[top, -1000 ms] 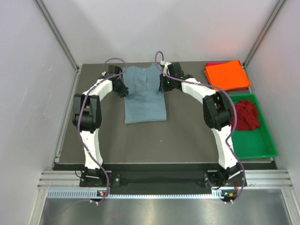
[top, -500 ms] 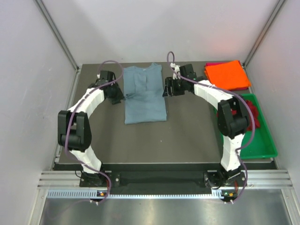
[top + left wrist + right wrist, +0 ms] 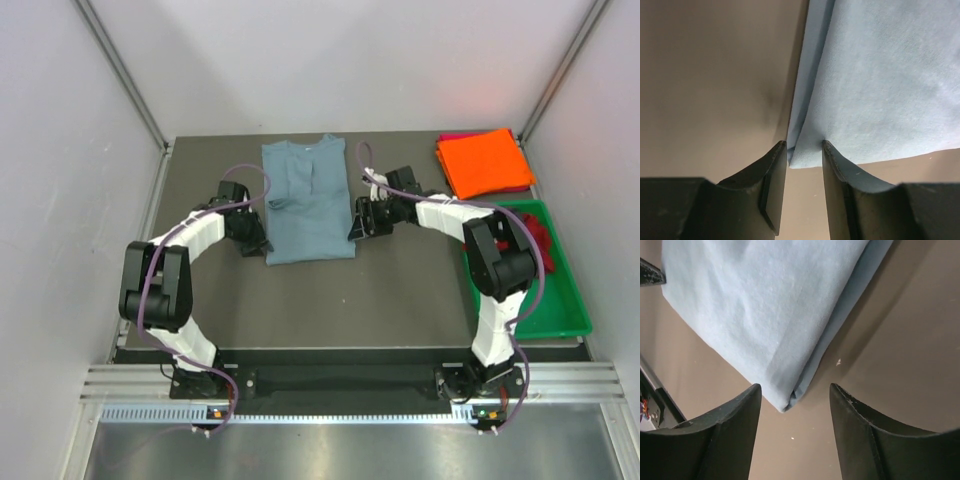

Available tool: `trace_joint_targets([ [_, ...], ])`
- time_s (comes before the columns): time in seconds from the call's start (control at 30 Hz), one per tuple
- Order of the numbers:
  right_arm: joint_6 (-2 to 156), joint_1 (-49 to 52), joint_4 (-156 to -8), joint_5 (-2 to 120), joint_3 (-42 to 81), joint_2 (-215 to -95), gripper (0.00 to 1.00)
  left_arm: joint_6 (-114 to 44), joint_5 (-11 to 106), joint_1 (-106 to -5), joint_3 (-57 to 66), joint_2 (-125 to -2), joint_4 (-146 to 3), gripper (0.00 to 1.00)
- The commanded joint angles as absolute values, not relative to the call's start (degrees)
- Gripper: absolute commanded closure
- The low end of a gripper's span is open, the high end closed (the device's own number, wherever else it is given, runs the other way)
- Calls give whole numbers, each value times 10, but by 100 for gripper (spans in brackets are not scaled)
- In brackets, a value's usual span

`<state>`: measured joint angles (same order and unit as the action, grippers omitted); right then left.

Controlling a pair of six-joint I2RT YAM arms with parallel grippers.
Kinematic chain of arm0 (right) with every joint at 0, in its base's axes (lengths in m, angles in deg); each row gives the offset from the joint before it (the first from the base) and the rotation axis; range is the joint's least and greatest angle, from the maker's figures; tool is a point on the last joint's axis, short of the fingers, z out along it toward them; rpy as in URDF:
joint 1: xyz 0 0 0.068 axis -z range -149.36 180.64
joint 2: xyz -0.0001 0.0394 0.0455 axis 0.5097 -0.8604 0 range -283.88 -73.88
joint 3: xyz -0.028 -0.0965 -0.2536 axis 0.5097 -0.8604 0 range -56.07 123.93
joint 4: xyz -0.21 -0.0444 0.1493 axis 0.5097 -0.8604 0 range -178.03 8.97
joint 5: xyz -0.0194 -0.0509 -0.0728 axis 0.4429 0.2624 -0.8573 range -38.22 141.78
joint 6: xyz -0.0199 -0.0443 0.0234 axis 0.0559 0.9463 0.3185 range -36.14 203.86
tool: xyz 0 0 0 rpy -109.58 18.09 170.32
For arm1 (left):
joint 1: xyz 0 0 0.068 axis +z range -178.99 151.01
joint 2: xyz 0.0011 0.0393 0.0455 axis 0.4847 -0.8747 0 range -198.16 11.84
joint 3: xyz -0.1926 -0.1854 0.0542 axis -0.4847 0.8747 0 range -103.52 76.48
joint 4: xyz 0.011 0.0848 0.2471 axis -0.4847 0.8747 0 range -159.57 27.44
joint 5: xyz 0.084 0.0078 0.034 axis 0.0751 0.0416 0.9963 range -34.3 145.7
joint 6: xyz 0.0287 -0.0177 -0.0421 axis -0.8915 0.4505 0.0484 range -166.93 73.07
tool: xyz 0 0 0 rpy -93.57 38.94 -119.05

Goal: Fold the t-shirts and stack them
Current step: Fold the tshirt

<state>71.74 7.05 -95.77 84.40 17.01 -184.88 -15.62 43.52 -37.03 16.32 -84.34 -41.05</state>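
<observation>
Top external: magenta shirt mostly under orange shirt.

Blue-grey shirt: upper centre of frame, flat, sleeves folded in to make a long narrow strip, collar at the far end, near corners layered.
Orange shirt: upper right, folded square, on top of the magenta shirt, only edges showing.
Dark red shirt: right side, crumpled, unfolded.
</observation>
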Motion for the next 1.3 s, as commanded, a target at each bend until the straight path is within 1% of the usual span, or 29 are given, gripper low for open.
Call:
trace_joint_targets([
  [0.0,720,61,-885,882,162,-1858,43,-170,430,-377,168,-861,-449,61],
  [0.1,716,57,-881,877,157,-1863,45,-170,411,-377,172,-877,-454,68],
  [0.13,715,56,-879,878,150,-1863,46,-168,411,-377,175,-878,-453,80],
  [0.23,707,51,-866,880,131,-1862,48,-163,417,-378,186,-872,-451,99],
  [0.27,702,49,-847,883,125,-1864,50,-161,422,-378,187,-870,-447,100],
  [0.3,699,46,-839,884,119,-1867,56,-157,424,-379,190,-865,-443,100],
  [0.37,686,46,-827,870,100,-1870,65,-147,442,-381,194,-860,-435,100],
  [0.4,683,46,-824,866,93,-1865,76,-146,458,-384,194,-855,-425,100],
  [0.43,673,46,-817,863,76,-1859,81,-142,464,-384,197,-853,-420,100],
  [0.47,671,46,-814,861,66,-1852,92,-141,469,-385,199,-851,-416,100],
  [0.5,669,45,-815,860,59,-1838,97,-141,469,-385,201,-844,-413,100],
  [0.53,669,45,-815,855,51,-1832,100,-141,470,-385,206,-841,-408,100],
  [0.7,665,37,-839,828,4,-1773,100,-134,477,-405,226,-800,-379,100],
  [0.73,664,34,-838,828,-7,-1766,100,-128,508,-414,229,-793,-357,100],
  [0.83,662,25,-839,817,-35,-1756,100,-106,551,-458,243,-768,-336,100],
  [0.93,653,12,-834,820,-53,-1751,100,-85,553,-481,257,-757,-329,100],
  [0.97,652,8,-838,811,-57,-1747,100,-82,585,-485,259,-754,-320,99],
  [1.0,651,-1,-842,804,-61,-1737,99,-76,593,-490,259,-746,-314,95],
  [1.03,649,-5,-850,793,-59,-1732,96,-72,604,-491,259,-740,-307,91],
  [1.07,648,-7,-872,771,-57,-1728,91,-70,627,-494,256,-722,-302,84],
  [1.1,647,-10,-884,763,-49,-1722,82,-72,643,-494,252,-714,-291,81],
  [1.13,647,-10,-896,755,-44,-1719,78,-74,659,-494,234,-705,-284,78],
  [1.17,647,-9,-932,729,-35,-1717,69,-79,675,-493,221,-696,-272,75],
  [1.2,649,-9,-952,715,-15,-1715,65,-85,698,-493,205,-695,-255,74],
  [1.27,651,-9,-1008,687,5,-1713,63,-103,703,-493,153,-700,-243,73],
])
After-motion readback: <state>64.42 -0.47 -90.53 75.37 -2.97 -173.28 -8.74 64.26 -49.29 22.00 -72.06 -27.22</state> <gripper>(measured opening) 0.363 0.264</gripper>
